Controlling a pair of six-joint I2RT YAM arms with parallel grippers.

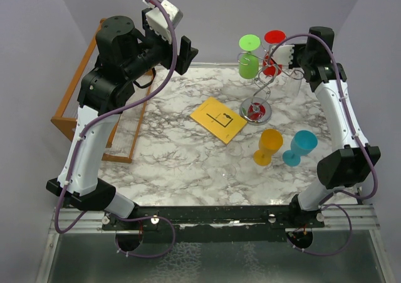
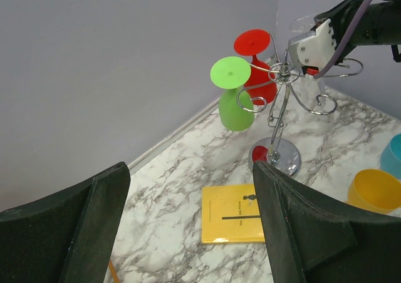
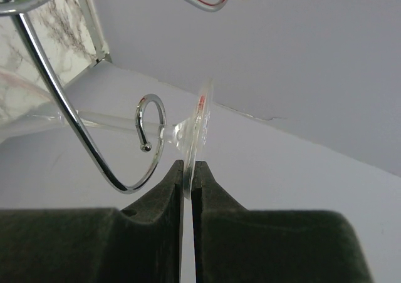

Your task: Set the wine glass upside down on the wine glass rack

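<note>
1. Two stemmed cups, a yellow glass (image 1: 270,146) and a blue glass (image 1: 302,146), stand upright near the surface's right edge; bare marble lies to their left.
2. Mid-surface lies a yellow booklet (image 1: 219,119), its print too small to read.
3. Toward the far right corner stands the wine glass rack (image 1: 257,111), with a green glass (image 1: 249,62) and a red glass (image 1: 274,39) hanging inverted.
4. The right gripper (image 3: 187,170) pinches the foot of the clear wine glass (image 3: 202,111), whose stem is at a curled arm.
5. The left gripper (image 2: 188,170) gapes wide and empty above the far left, near the wooden rack (image 1: 62,104).

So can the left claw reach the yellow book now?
Probably yes. The left claw is open, empty and raised, and the book lies flat in the open with nothing on it. The rack stands just beside it, so the claw should come down carefully.
</note>
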